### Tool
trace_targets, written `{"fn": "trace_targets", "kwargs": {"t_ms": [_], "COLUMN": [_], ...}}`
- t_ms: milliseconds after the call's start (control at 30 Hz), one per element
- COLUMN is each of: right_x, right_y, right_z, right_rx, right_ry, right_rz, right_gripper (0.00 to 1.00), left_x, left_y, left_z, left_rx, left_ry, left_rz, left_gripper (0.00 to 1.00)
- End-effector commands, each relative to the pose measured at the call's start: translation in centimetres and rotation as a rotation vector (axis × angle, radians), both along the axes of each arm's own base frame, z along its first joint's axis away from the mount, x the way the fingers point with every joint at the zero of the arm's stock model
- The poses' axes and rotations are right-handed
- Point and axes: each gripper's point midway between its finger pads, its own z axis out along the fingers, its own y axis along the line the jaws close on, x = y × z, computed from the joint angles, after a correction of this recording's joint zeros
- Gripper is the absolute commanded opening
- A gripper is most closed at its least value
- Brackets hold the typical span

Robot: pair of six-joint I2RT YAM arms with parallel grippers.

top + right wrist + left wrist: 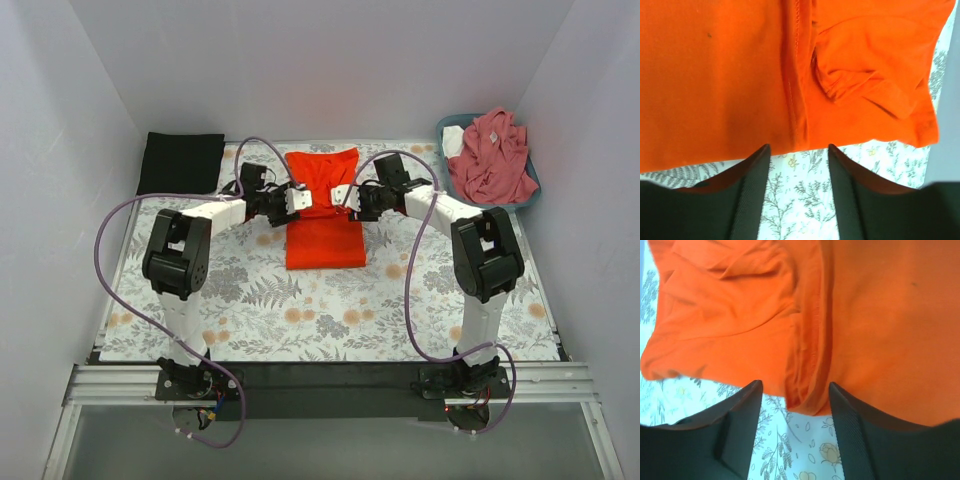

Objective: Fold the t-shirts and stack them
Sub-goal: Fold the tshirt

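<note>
Shirt (322, 215) flat on table (250, 300) centre, long axis near-to-far. Left gripper (297, 199) at its left edge, right gripper (343, 197) at its right edge, both spread, cloth edge just ahead of the tips, nothing pinched. Arms equally near.

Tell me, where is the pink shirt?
From the top camera, the pink shirt lies bunched in the blue basket at the far right, just beyond the right arm.
</note>
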Motion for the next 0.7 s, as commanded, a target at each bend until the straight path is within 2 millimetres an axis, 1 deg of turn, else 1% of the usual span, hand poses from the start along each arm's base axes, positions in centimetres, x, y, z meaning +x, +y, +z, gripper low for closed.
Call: {"fn": "trace_targets", "kwargs": {"t_ms": [0,33,67,100,133,167,200,233,267,300,333,367,400,433,467,500,533,567,600,633,667], "right_x": [1.8,1.7,1.5,0.9,0.5,-0.2,-1.1,-2.8,-3.6,-4.6,-5.7,-6.6,-7.9,-8.7,-9.4,-10.5,-11.2,-12.4,-12.8,-13.8,-15.1], "right_y": [-0.1,-0.3,-0.4,-0.7,-0.9,-1.1,-1.2,-1.5,-1.5,-1.3,-1.0,-1.0,-0.4,-0.3,0.0,0.3,0.7,0.5,0.4,0.8,0.3], "right_z": [2.6,3.9,4.6,4.6,6.4,6.8,7.0,7.2,7.3,7.3,7.4,7.0,7.0,7.0,6.9,6.8,6.9,5.5,4.8,4.6,2.6], "right_rx": [0.012,0.023,0.029,0.030,0.047,0.056,0.065,0.067,0.082,0.100,0.112,0.120,0.164,0.181,0.201,0.225,0.226,0.201,0.169,0.152,0.114], "right_ry": [-0.071,-0.087,-0.097,-0.090,-0.115,-0.101,-0.087,-0.062,-0.030,0.006,0.043,0.099,0.195,0.248,0.307,0.373,0.387,0.412,0.376,0.346,0.351], "right_rz": [-0.034,-0.045,-0.050,-0.055,-0.059,-0.069,-0.059,-0.054,-0.070,-0.078,-0.084,-0.098,-0.132,-0.147,-0.167,-0.177,-0.171,-0.173,-0.144,-0.109,-0.096], "right_gripper": [0.58,0.59,0.59,0.59,0.59,0.59,0.57,0.49,0.45,0.42,0.39,0.36,0.36,0.36,0.36,0.36,0.37,0.38,0.38,0.38,0.38], "left_x": [3.8,4.1,4.2,3.9,3.1,2.2,0.7,-0.6,-1.9,-3.9,-5.1,-6.4,-7.6,-9.4,-10.4,-11.1,-12.2,-12.7,-13.2,-14.6,-15.0], "left_y": [0.5,0.9,0.9,1.1,1.2,1.4,1.7,1.5,1.6,1.6,1.2,0.8,0.5,-0.1,-0.5,-0.7,-1.1,-1.1,-1.2,-1.1,-0.8], "left_z": [4.6,5.6,6.7,7.3,7.8,9.6,9.0,9.1,10.7,9.4,9.6,9.7,10.1,10.1,9.9,10.2,9.4,8.8,8.7,6.9,6.2], "left_rx": [-0.047,-0.061,-0.077,-0.090,-0.106,-0.124,-0.126,-0.150,-0.179,-0.188,-0.218,-0.272,-0.306,-0.361,-0.377,-0.397,-0.392,-0.381,-0.371,-0.333,-0.298], "left_ry": [-0.130,-0.133,-0.134,-0.127,-0.102,-0.120,-0.082,-0.037,-0.032,0.051,0.098,0.201,0.266,0.396,0.458,0.498,0.544,0.561,0.542,0.553,0.508], "left_rz": [0.079,0.102,0.115,0.122,0.129,0.130,0.139,0.143,0.146,0.149,0.141,0.190,0.213,0.234,0.247,0.263,0.270,0.285,0.273,0.254,0.233], "left_gripper": [0.57,0.58,0.58,0.58,0.58,0.58,0.57,0.56,0.54,0.50,0.47,0.46,0.46,0.47,0.49,0.50,0.52,0.52,0.52,0.53,0.53]}}
